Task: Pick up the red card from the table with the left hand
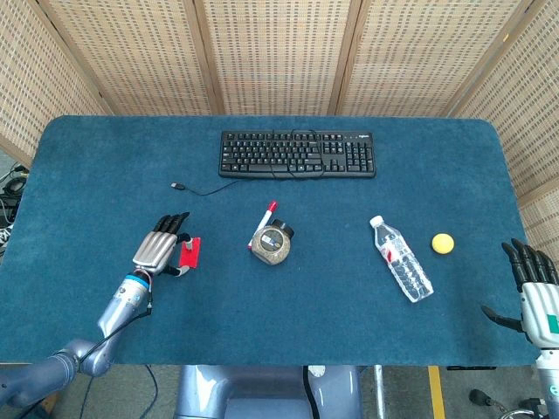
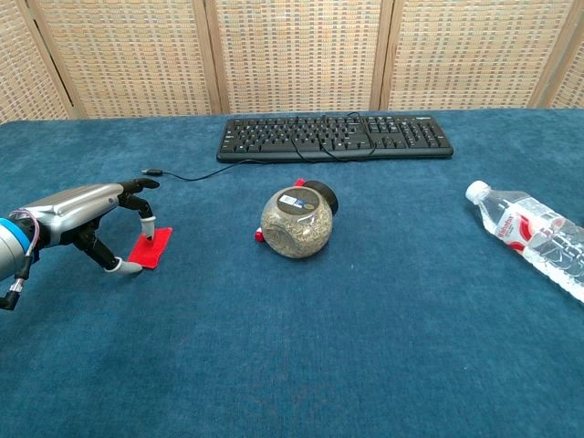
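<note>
The red card [image 2: 152,248] lies flat on the blue table cloth at the left, also seen as the red card [image 1: 189,252] in the head view. My left hand [image 2: 80,212] arches over its left side, one fingertip [image 2: 149,234] touching the card's far part and the thumb tip close to its near left corner. The card rests on the cloth and is not lifted. From above, the left hand [image 1: 160,248] partly covers the card's left edge. My right hand [image 1: 534,285] hangs past the table's right front corner, fingers spread, holding nothing.
A round jar [image 2: 297,222] lies on its side mid-table with a red pen [image 1: 266,216] behind it. A black keyboard [image 2: 334,137] sits at the back, its cable plug [image 2: 151,172] just beyond the left hand. A water bottle [image 2: 525,234] and a yellow ball [image 1: 443,243] lie at the right.
</note>
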Robot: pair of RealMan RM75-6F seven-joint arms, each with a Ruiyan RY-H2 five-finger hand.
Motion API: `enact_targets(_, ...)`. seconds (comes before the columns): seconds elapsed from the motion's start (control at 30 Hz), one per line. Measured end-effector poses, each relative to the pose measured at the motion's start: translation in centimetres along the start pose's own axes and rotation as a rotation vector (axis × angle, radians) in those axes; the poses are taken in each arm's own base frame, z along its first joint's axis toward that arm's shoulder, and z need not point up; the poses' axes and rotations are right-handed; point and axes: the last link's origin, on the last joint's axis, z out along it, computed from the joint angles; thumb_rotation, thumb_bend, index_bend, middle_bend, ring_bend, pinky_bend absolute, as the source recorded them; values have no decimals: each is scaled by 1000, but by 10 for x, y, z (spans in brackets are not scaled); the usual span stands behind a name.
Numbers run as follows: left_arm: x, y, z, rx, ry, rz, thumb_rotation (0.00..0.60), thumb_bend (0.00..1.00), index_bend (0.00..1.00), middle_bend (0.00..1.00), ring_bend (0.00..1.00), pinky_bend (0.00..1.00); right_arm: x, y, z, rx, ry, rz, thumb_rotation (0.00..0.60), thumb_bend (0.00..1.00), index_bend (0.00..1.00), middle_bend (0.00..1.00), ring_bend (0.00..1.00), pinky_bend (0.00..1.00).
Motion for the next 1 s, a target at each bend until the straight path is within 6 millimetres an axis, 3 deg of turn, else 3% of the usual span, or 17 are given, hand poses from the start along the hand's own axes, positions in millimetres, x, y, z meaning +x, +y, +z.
enact_targets(0.73, -3, 2, -1, 1, -22, 1, 600, 345, 513, 0, 0, 0, 0, 0, 0, 0, -4, 3, 600, 0, 0, 0, 0, 0)
enact_targets(1.0, -4, 3, -1, 5, -37, 3, 600, 344, 585, 0, 0, 0, 1, 1, 0, -2, -3, 5, 600, 0, 0, 0, 0, 0)
